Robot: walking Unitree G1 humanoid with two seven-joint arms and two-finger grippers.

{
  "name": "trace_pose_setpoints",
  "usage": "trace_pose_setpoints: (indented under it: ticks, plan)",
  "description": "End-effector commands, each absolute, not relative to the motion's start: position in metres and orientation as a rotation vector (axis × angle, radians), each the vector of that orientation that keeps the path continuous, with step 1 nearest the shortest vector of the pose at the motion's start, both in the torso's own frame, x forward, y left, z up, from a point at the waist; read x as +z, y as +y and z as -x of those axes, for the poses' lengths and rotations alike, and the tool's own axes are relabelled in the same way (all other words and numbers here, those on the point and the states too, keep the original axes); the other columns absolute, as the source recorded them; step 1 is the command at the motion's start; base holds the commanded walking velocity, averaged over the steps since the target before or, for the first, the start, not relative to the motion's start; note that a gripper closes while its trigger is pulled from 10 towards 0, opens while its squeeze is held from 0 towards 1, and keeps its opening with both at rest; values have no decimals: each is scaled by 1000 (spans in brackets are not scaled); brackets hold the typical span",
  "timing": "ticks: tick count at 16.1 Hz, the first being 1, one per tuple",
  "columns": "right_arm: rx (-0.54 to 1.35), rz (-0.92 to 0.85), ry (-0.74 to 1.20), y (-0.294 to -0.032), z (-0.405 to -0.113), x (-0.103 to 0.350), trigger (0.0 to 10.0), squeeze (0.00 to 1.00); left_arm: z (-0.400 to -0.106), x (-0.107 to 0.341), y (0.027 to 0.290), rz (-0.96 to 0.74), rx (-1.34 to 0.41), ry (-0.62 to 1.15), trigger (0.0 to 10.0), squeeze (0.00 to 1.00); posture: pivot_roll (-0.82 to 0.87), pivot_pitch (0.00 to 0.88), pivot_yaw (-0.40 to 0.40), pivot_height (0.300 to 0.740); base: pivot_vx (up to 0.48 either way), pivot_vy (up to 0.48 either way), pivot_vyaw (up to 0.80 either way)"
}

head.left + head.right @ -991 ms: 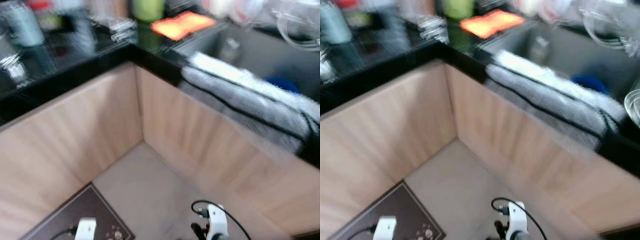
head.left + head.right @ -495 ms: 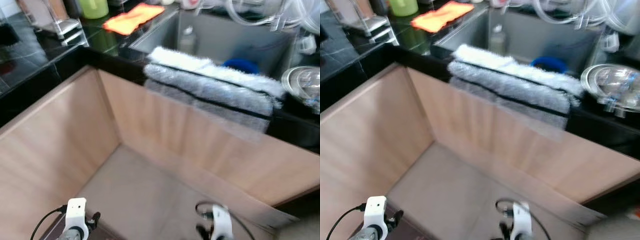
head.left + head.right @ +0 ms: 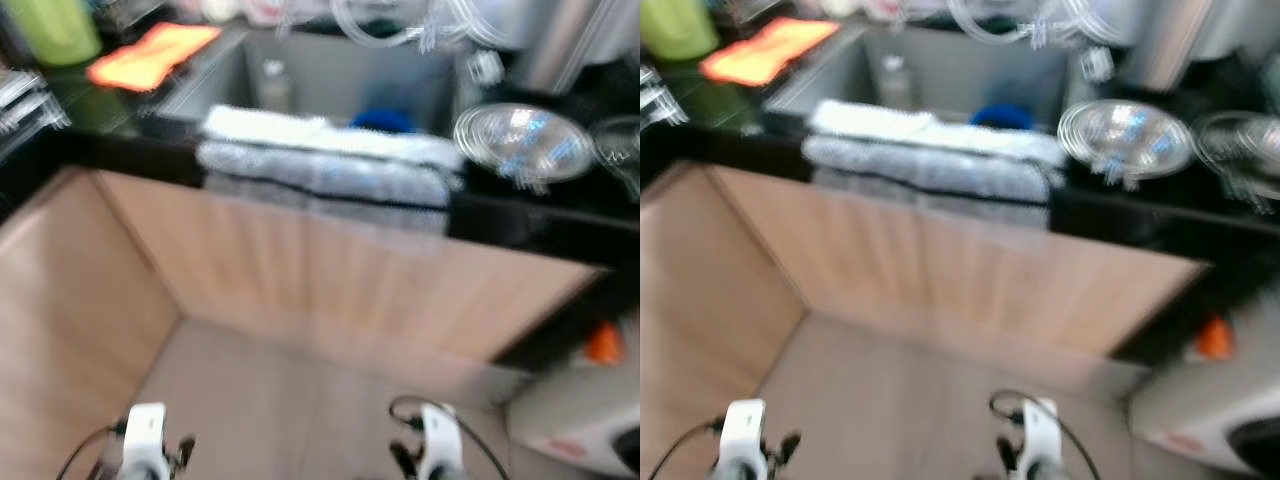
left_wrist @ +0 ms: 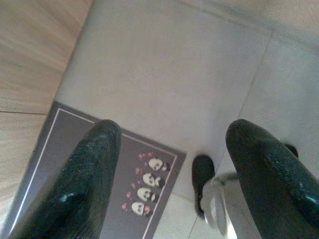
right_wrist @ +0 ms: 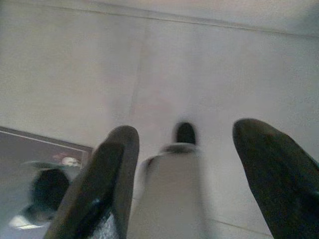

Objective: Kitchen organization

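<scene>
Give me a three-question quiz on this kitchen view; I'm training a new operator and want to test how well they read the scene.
1. True or false: the grey towel is draped over the front edge of the sink.
2. Which colour is the cloth on the black counter beside the sink? A) blue B) orange C) white
3. Fill in: both hands, the left hand and the right hand, hang low over the ____ with fingers spread.

Key: 1 true; 2 B; 3 floor
</scene>
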State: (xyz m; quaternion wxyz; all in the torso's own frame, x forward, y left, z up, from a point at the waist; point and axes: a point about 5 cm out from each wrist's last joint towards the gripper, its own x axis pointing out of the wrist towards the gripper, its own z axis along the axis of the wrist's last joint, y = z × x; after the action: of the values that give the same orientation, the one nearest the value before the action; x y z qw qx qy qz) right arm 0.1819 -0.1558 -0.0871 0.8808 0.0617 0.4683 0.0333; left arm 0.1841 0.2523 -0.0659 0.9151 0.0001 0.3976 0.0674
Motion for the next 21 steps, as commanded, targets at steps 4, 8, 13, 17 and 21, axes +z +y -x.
trace_pose_setpoints:
  ticks: [4,8,13,17,21]
  plan:
    - [56,-140,996,-157,-176,-90,10000,0,-179,-67,259,15,158,850,10000,0,-10,109,72,740,0,0,-763]
    - [57,-138,997,-157,-176,-90,10000,0,-170,-72,258,21,155,867,10000,0,-10,106,71,740,0,0,-763]
    - [50,-147,989,-157,-177,-89,10000,0,-172,-75,245,28,140,868,10000,0,-7,112,67,740,0,0,-357]
    - [42,-154,986,-156,-178,-89,10000,0,-189,-73,226,34,125,859,10000,0,-2,123,71,740,0,0,0]
    - [32,-164,981,-156,-179,-89,10000,0,-190,-72,225,40,127,857,10000,0,-6,121,69,740,0,0,-394]
